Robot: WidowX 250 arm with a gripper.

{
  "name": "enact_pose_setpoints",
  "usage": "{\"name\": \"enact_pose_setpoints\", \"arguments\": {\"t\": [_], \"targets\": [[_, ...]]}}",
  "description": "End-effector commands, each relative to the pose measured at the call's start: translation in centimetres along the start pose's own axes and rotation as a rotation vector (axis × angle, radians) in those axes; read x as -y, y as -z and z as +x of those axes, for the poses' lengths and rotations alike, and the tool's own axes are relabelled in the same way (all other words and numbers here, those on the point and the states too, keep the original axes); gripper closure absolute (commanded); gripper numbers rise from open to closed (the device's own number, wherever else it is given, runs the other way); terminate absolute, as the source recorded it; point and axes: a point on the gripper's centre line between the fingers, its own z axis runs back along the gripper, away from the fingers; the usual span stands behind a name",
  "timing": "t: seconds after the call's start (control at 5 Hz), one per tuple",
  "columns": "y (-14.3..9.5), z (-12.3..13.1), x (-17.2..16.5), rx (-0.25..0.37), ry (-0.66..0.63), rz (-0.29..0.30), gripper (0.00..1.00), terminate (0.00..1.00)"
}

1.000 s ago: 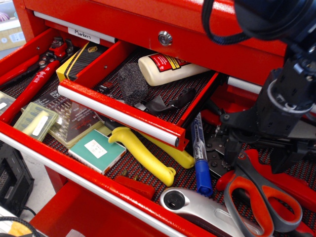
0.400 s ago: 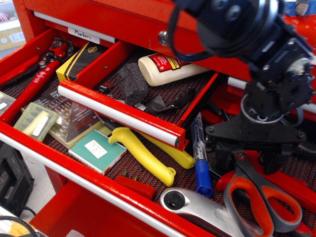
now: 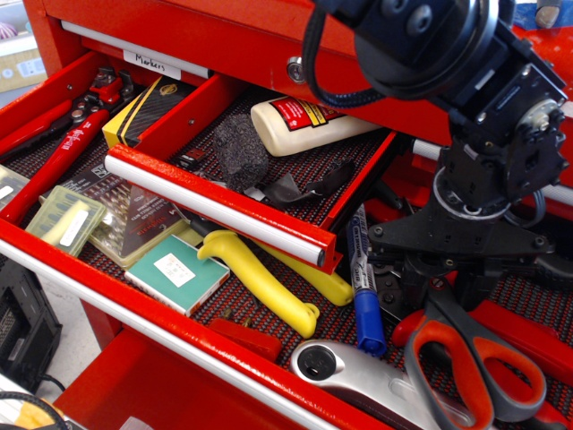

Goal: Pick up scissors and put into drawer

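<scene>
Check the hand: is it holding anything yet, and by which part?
Nothing is clearly held. The hand straddles the scissors near the pivot, just above the loop handles, but whether its fingers have closed on them cannot be told.

I read only one text clearly: a white label strip (image 3: 164, 64) on the red cabinet front, handwritten, apparently "Markers". The cream bottle's red label (image 3: 300, 114) and the blue marker's print (image 3: 361, 253) stay too small for me.

Even, bright overhead light fell across the scene. Glare streaked the silver drawer bar (image 3: 215, 207) toward 9 o'clock. The robot arm (image 3: 421, 40) at 1 o'clock was soft, out of focus.
</scene>
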Motion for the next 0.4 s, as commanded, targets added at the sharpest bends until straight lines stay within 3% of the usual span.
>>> {"name": "enact_pose_setpoints", "arguments": {"t": [0.0,0.2], "targets": [[-2.2,-1.2,1.3,-0.024,0.019,0.035,1.0,0.0],[-4.5,-1.0,1.7,-0.074,0.026,0.079,1.0,0.0]]}}
